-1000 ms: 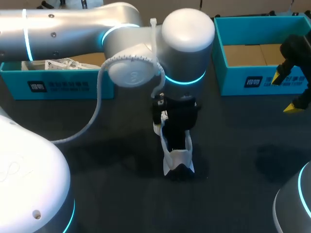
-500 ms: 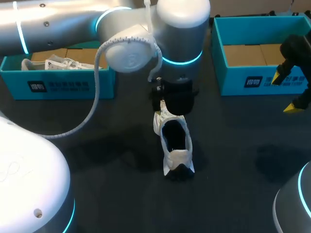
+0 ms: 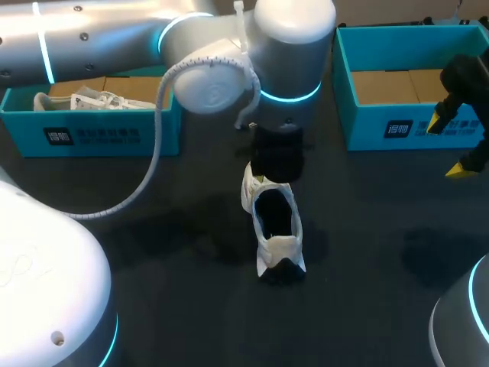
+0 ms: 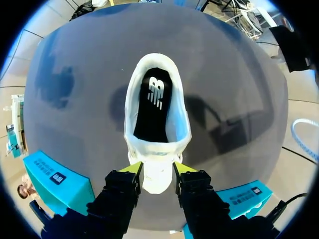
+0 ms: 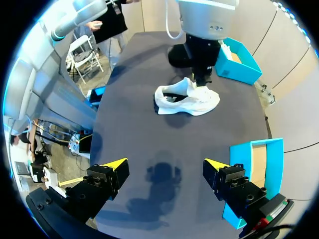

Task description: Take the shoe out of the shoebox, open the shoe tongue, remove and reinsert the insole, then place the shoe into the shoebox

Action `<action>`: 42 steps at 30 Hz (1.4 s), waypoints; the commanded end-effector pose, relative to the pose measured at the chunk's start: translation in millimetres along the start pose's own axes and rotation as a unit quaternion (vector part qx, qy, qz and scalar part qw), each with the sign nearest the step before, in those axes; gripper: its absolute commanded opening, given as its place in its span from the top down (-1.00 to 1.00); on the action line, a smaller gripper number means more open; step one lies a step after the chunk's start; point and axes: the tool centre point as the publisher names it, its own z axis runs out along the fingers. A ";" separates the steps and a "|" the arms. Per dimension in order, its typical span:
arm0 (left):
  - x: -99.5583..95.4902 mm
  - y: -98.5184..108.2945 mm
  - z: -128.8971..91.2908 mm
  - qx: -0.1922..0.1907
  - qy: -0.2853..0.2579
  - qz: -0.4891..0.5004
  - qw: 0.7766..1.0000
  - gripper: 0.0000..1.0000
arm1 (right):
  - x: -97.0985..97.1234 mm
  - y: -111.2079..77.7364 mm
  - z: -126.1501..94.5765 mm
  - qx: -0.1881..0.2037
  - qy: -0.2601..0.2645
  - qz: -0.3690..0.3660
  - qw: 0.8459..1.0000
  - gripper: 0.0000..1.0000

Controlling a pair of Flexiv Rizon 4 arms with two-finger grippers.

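- The left pincer (image 4: 157, 172) has drawn back off the shoe's mouth toward its toe end. Its fingers sit part open and empty above the shoe. I judge the tongue-opening step nearly done.
- The shoe (image 3: 279, 246) stands upright mid-worktop (image 3: 382, 252), just ahead of that pincer, its black insole (image 4: 153, 107) now uncovered and seated.
- The right pincer (image 5: 164, 163) hangs wide open and empty beside the right-hand shoebox (image 3: 397, 130), well apart from the shoe.

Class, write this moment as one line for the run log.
shoe: upright on table | left gripper: part open, above shoe | insole: inside shoe | right gripper: open, away from shoe
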 end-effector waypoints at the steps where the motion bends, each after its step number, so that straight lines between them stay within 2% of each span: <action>1: -1.2 -2.3 5.9 0.005 0.005 0.003 1.000 0.23 | -1.6 0.1 0.6 0.001 0.001 0.000 1.000 -1.00; 14: 3.3 -16.8 17.2 0.021 0.012 0.015 1.000 0.15 | -1.6 0.1 0.6 0.001 0.001 0.000 1.000 -1.00; 22: -5.1 -11.2 15.2 0.017 0.001 0.006 1.000 0.15 | -1.6 0.1 0.6 0.001 0.001 0.000 1.000 -1.00; 27: -8.8 -20.9 22.4 0.022 0.002 0.009 1.000 0.22 | -1.6 0.1 0.6 0.001 0.001 0.000 1.000 -1.00; 32: -2.7 -29.5 28.1 0.030 0.010 0.012 0.999 0.24 | -1.6 0.1 0.6 0.001 0.001 0.000 1.000 -1.00; 34: -0.6 -33.0 31.2 0.032 0.013 0.014 0.999 0.29 | -1.6 0.1 0.6 0.001 0.001 0.000 1.000 -1.00; 35: 0.3 -34.7 33.4 0.034 0.016 0.014 0.999 0.38 | -1.6 0.1 0.6 0.001 0.001 0.000 1.000 -1.00; 36: 0.8 -35.4 34.4 0.035 0.017 0.013 0.999 0.57 | -1.6 0.1 0.6 0.001 0.001 0.000 1.000 -1.00; 40: 2.6 -37.4 31.6 0.036 0.014 0.011 0.999 0.62 | -1.6 0.1 0.6 0.001 0.001 0.000 1.000 -1.00; 42: 2.8 -36.7 27.9 0.034 0.009 0.008 0.999 0.79 | -1.6 0.1 0.6 0.001 0.001 0.000 1.000 -1.00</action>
